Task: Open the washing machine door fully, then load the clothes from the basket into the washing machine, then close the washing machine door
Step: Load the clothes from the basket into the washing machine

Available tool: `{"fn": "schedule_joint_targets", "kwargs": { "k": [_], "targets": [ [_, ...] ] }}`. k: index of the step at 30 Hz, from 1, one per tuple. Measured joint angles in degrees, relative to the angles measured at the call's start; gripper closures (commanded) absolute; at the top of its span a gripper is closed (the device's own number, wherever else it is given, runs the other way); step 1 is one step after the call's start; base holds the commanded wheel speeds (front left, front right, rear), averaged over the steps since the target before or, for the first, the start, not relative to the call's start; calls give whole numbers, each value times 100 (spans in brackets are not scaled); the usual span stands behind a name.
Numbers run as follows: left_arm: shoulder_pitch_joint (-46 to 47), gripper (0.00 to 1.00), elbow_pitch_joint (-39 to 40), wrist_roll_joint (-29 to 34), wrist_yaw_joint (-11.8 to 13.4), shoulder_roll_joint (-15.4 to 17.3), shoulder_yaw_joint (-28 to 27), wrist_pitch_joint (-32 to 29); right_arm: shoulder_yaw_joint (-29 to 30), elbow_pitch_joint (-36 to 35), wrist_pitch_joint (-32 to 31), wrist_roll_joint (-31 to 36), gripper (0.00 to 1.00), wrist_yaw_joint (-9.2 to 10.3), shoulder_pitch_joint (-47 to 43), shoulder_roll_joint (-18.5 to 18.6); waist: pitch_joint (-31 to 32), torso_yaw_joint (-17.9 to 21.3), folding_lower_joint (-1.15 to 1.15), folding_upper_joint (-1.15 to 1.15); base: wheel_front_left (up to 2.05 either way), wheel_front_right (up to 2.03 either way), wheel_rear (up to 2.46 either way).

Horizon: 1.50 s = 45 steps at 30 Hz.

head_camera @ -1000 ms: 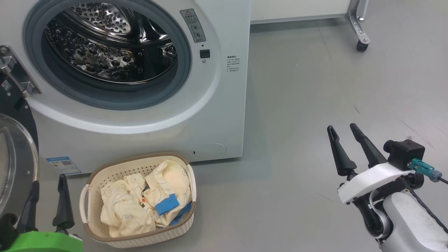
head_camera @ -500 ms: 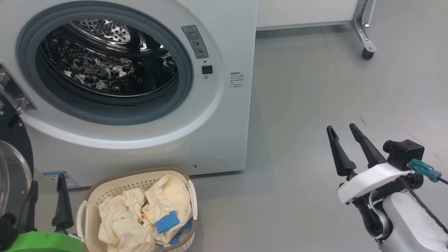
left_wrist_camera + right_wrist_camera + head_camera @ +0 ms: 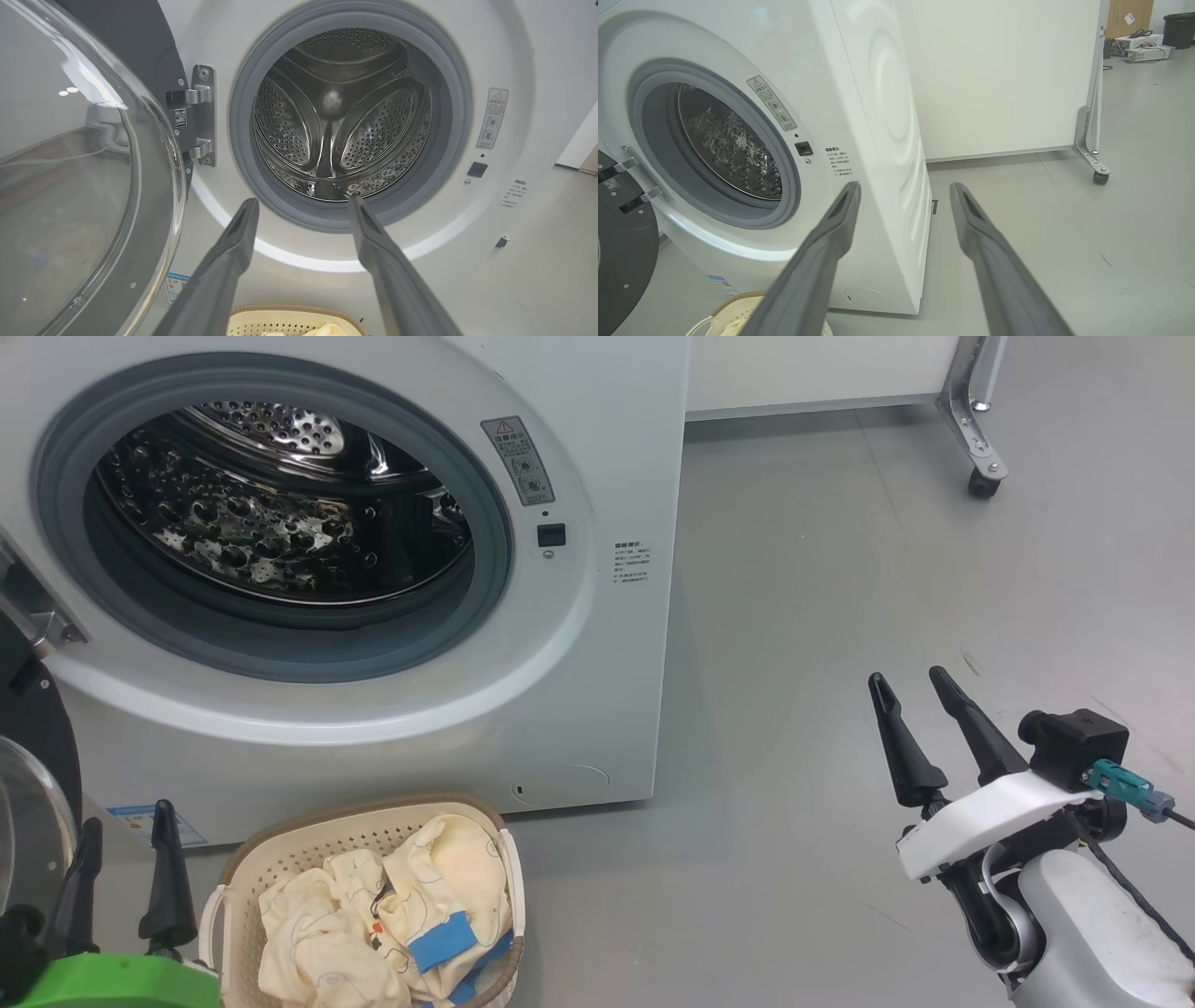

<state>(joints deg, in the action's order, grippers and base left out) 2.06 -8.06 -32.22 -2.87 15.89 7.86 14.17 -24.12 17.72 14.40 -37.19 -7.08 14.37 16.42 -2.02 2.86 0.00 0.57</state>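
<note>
The white washing machine [image 3: 616,457] stands with its steel drum [image 3: 271,513] bare. Its door [image 3: 28,784] is swung out to the left, and the clear glass bowl of the door [image 3: 70,186] bulges at the left of the left wrist view. The cream basket [image 3: 308,840] sits on the floor before the machine, holding cream-yellow clothes [image 3: 392,915] with blue bands. My left gripper [image 3: 128,821] stands open just left of the basket, between it and the door, with nothing in it. My right gripper [image 3: 907,679] stands open over bare floor, well right of the machine.
Grey floor [image 3: 840,569] spreads to the right of the machine. A white panel on a metal leg with a caster [image 3: 980,481] stands at the back right. Boxes and a dark bin [image 3: 1176,28] sit far off.
I have rolled forward, so the machine and basket sit lower in the picture. Both grippers stay open and about where they were in the head picture.
</note>
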Motion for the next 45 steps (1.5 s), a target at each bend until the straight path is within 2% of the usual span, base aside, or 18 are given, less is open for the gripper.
{"fn": "schedule_joint_targets", "kwargs": {
  "k": [25, 45],
  "targets": [
    [1, 0, -12, 1, 0, 0, 16, -1, -151, -1, 0, -1, 0, 0, 1, 2, -89, -18, 0, 0, 0, 0, 0],
    [165, 0, 75, 1, -5, 89, 3, -112, -208, -155, 0, 0, 0, 0, 276, -46, -866, 97, 0, 0, 0, 0, 0]
  ]
}}
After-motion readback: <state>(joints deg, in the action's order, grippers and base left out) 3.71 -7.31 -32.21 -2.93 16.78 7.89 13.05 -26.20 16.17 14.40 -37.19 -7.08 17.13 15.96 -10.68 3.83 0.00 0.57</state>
